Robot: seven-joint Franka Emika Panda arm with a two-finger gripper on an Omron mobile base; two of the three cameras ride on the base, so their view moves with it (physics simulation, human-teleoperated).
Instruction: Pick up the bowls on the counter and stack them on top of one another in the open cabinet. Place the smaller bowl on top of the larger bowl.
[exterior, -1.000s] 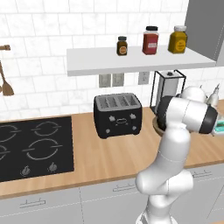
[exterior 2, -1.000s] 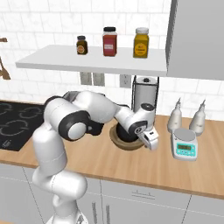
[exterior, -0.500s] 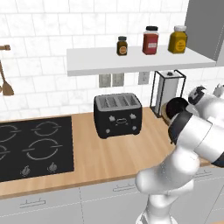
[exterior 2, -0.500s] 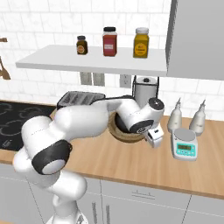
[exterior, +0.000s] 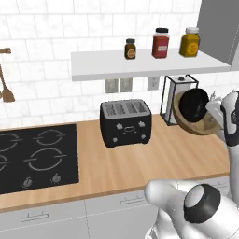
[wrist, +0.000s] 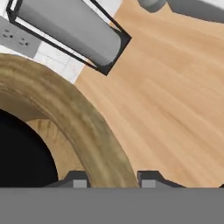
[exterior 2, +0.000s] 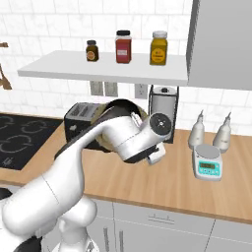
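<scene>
Both bowls are off the tabletop (exterior: 140, 163) as one stack: black bowl (exterior: 194, 104) already nested inside the tan wooden bowl (exterior: 198, 125), tilted steeply, mouth facing the front. Claw (wrist: 111, 179) is clamped on the wooden bowl's rim (wrist: 94, 144), one tip each side of the wall. In the right base view the arm covers most of the bowls, with the wooden rim (exterior 2: 139, 112) and some of the black bowl peeking out between the toaster and the paper towel holder (exterior 2: 163, 112).

Status, my read: stacking order is done (small in large), pick done. Left: carry the pair up into the cabinet (exterior 2: 221, 42) and set it down. Can't see the cabinet opening from here. Risk: at this tilt the black bowl could slide out.
</scene>
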